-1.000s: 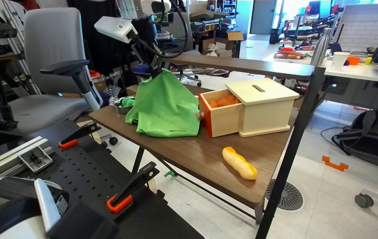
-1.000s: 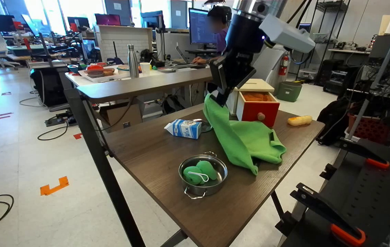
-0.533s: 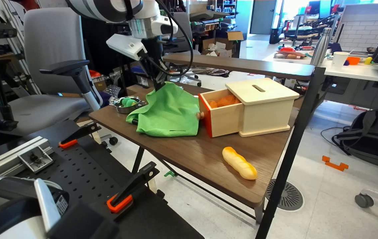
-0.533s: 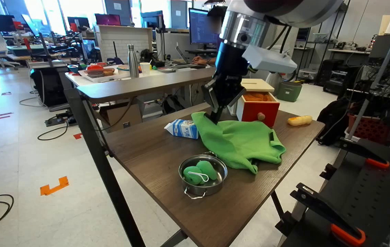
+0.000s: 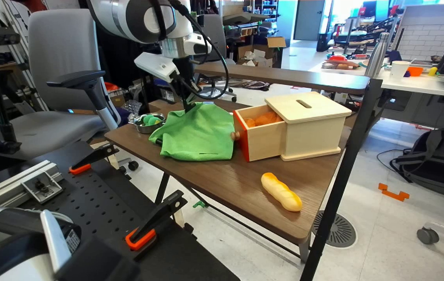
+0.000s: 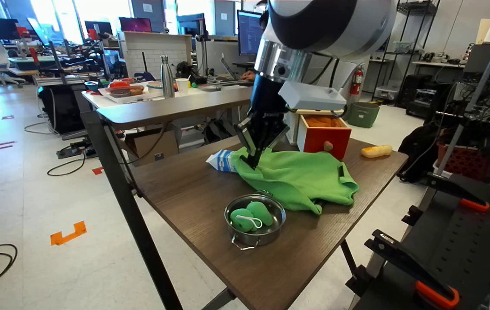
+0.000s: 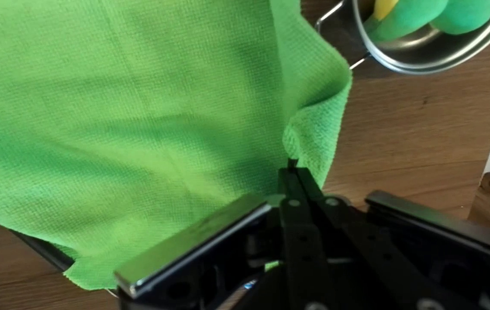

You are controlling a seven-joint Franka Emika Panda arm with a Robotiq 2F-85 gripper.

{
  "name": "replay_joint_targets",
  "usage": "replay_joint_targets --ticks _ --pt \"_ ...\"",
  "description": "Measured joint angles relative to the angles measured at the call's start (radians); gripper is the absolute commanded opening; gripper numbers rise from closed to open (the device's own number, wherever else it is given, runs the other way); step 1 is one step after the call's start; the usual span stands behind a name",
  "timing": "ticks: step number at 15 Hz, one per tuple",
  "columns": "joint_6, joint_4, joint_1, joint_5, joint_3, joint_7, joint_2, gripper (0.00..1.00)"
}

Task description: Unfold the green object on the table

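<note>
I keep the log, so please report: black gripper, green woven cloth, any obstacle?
Gripper shut on cloth near its edge. Cloth partly spread, creased. Possible obstacles: blue-and-white milk carton partly hidden behind it, round steel pot close beside.

One green cloth (image 6: 307, 176) is on one brown table (image 6: 184, 185). At the cloth is one gripper (image 7: 296, 170) with two fingers (image 7: 288, 189). Just beside the cloth are one wooden box (image 5: 311, 136), with one drawer (image 5: 263, 142) and one knob (image 6: 327, 146), and one steel pot (image 6: 268, 237) with at least two rounded green pieces (image 6: 259, 212) inside. Partly hidden by the cloth is one blue-and-white carton (image 6: 222, 161). Apart from the cloth are one bread-like roll (image 5: 281, 192) and two clamps (image 5: 159, 216).
</note>
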Motion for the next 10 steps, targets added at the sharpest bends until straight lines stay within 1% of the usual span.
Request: replay_joint_targets --ticks 1,2,3,6,10 --pt "0.000 0.014 0.006 0.000 0.001 0.000 0.015 0.01" --pt "0.000 0.026 0.012 0.000 0.001 0.000 0.029 0.27" --pt "0.000 0.036 0.018 -0.001 0.000 0.000 0.043 0.28" --pt "0.004 0.058 0.035 -0.004 -0.003 0.001 0.076 0.50" --pt "0.009 0.065 0.040 -0.007 -0.005 0.001 0.086 0.79"
